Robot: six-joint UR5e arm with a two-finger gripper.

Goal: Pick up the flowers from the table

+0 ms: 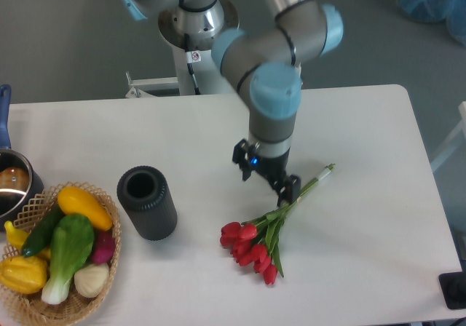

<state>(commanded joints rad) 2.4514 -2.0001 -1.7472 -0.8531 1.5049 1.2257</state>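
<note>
Flowers, the task object, lie flat on the table at about 5 o'clock from its centre: red tulip heads clustered at the 7 o'clock end, thin green stems running up toward 2 o'clock. Largest element: the white table with rounded corners, filling most of the view. Next, the grey-and-blue arm, reaching down from 12 o'clock. At the 8 o'clock corner, a wicker basket of vegetables in yellow, green, white and red-purple; a metal pot sits just beside it at 10 o'clock, cut by the frame edge. A black cylinder lies near the basket at its 3 o'clock. The gripper stands over the stems, jaws parted, one finger at the stems; actual contact cannot be judged, and nothing is clamped.
</note>
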